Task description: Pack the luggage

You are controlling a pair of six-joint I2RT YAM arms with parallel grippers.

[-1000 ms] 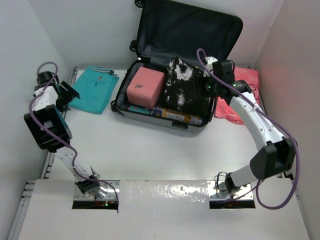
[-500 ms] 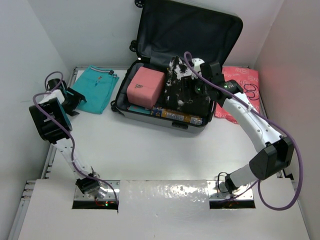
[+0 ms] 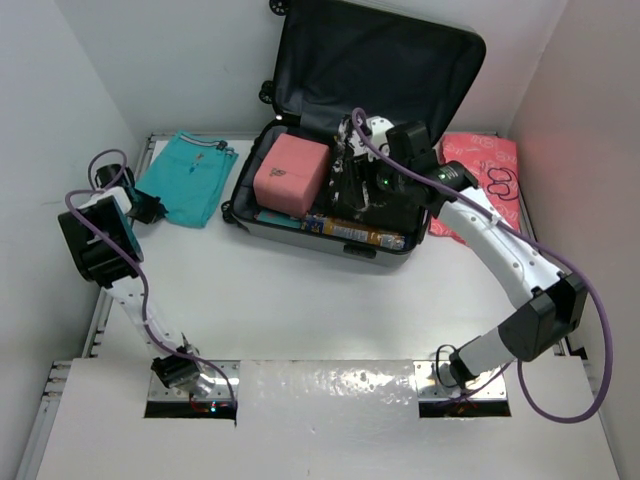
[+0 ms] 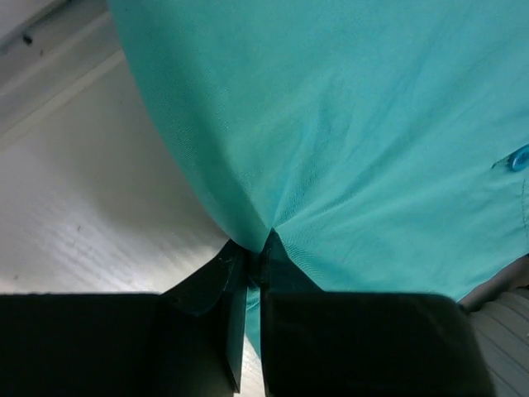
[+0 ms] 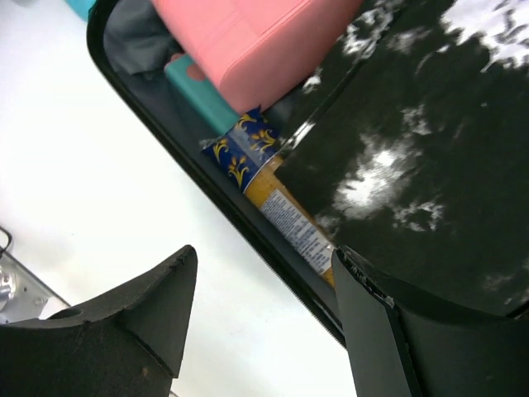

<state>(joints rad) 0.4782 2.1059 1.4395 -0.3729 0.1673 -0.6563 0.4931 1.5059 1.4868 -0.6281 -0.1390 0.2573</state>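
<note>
The luggage (image 3: 300, 232) lies open at the back centre, its lid (image 3: 380, 60) leaning on the wall. Left of it on the table lies a teal garment (image 3: 190, 175). My left gripper (image 3: 152, 208) is at its near left edge, and the left wrist view shows that gripper (image 4: 256, 252) shut on a pinch of the teal cloth (image 4: 347, 124). My right gripper (image 3: 352, 188) hangs open over the right half of the luggage. Nothing is between the jaws of this gripper (image 5: 264, 251), which hangs above a black-and-white garment (image 5: 413, 149).
Inside the luggage are a pink boxy pouch (image 3: 291, 172), a blue and yellow packet (image 3: 350, 232) along the front wall and a teal item (image 5: 194, 83) under the pouch. A pink-red bag (image 3: 485, 185) lies right of the luggage. White walls close in both sides.
My left gripper moved down onto the teal garment's edge and shut on it. My right gripper slid left, further over the luggage, and stayed open.
</note>
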